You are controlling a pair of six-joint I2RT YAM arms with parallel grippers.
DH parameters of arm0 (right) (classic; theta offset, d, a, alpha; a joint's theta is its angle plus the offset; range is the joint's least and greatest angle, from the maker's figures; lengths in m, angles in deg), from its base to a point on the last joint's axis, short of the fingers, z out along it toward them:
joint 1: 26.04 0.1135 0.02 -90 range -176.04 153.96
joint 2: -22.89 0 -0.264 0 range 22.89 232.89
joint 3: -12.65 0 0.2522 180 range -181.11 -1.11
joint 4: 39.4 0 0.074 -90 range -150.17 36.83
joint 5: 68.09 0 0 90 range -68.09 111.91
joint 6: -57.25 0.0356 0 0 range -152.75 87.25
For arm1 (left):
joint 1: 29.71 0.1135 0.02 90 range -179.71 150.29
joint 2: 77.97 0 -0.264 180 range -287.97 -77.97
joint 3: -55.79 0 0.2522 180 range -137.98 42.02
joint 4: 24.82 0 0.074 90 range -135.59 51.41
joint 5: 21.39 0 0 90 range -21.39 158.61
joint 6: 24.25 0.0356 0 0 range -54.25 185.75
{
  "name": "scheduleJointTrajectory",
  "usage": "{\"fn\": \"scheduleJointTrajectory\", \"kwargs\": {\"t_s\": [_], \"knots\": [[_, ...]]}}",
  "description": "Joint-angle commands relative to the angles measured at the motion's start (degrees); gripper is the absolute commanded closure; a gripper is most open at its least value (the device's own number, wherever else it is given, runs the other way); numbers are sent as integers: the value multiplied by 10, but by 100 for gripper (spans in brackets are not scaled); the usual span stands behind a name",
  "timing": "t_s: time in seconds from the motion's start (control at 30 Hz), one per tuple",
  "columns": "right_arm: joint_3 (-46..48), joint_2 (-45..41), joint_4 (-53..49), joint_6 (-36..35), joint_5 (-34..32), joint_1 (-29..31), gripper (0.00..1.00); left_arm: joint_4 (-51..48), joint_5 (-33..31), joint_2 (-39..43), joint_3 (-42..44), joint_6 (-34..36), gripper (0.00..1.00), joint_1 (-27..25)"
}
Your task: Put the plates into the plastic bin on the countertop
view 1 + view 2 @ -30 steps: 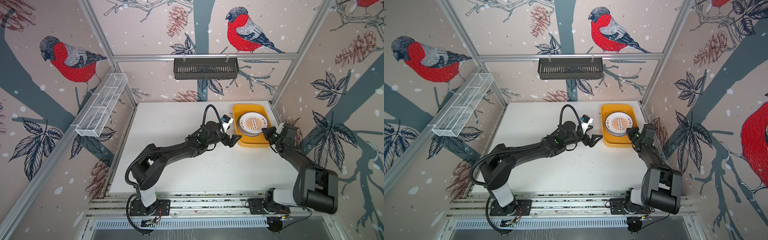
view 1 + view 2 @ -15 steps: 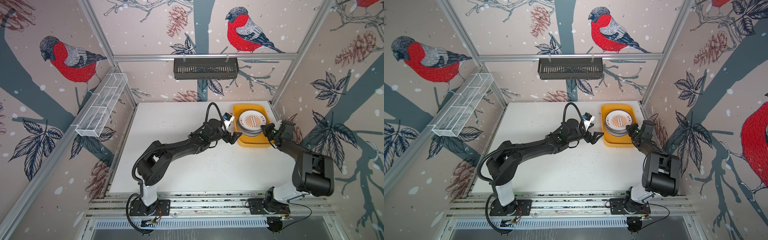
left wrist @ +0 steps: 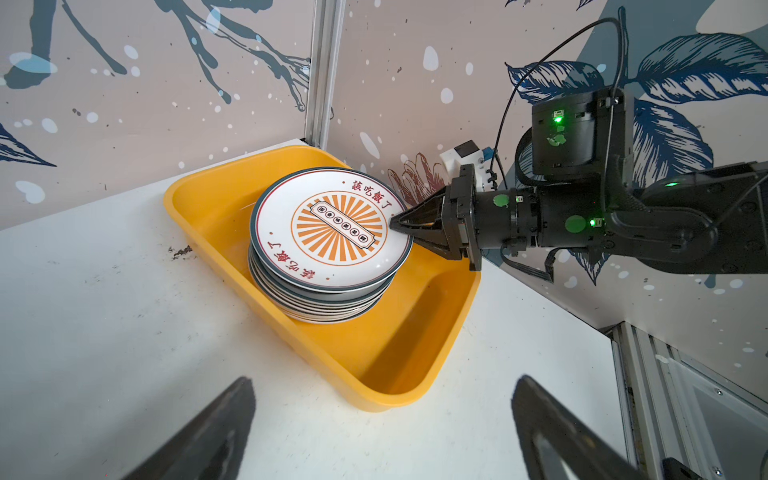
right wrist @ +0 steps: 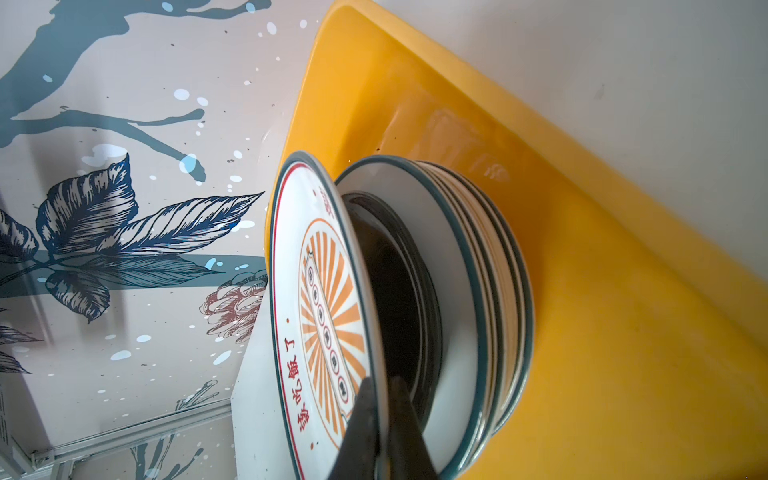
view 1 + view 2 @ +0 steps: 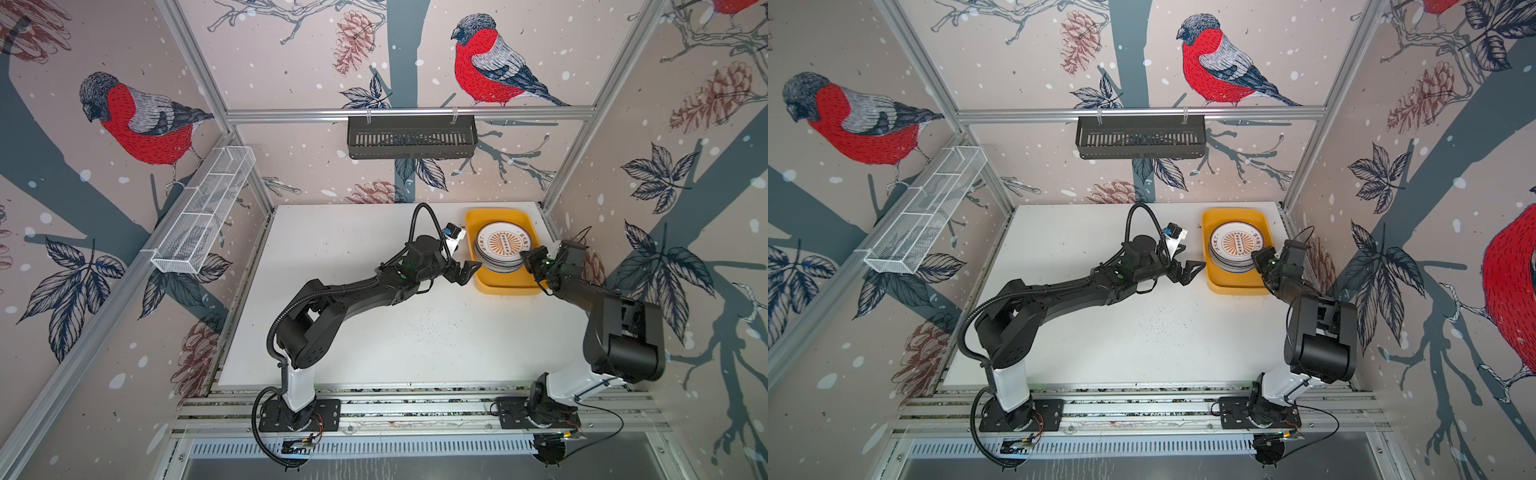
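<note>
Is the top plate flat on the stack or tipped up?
Tipped. The right gripper is shut on the rim of the top plate, and the right wrist view shows a wedge gap above the stack.

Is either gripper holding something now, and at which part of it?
The right gripper pinches the top sunburst plate by its rim. The left gripper is open and holds nothing.

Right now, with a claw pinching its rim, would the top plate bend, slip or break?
Probably stiff: the top plate holds its shape with the right claw gripping only its rim. The glossy surface looks slippery and may pivot. It could chip if dropped onto the stack.
</note>
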Motion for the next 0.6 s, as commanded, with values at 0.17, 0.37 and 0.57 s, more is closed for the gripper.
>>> {"fn": "scheduleJointTrajectory", "kwargs": {"t_s": [0.17,0.37,0.57], "knots": [[-8,1,35,2,9,1,99,9,8,-1,-4,-4,4,4],[-8,1,34,2,11,1,99,10,7,1,-2,-7,4,4],[-34,-17,-7,-40,4,33,99,35,21,9,17,-40,4,21]]}}
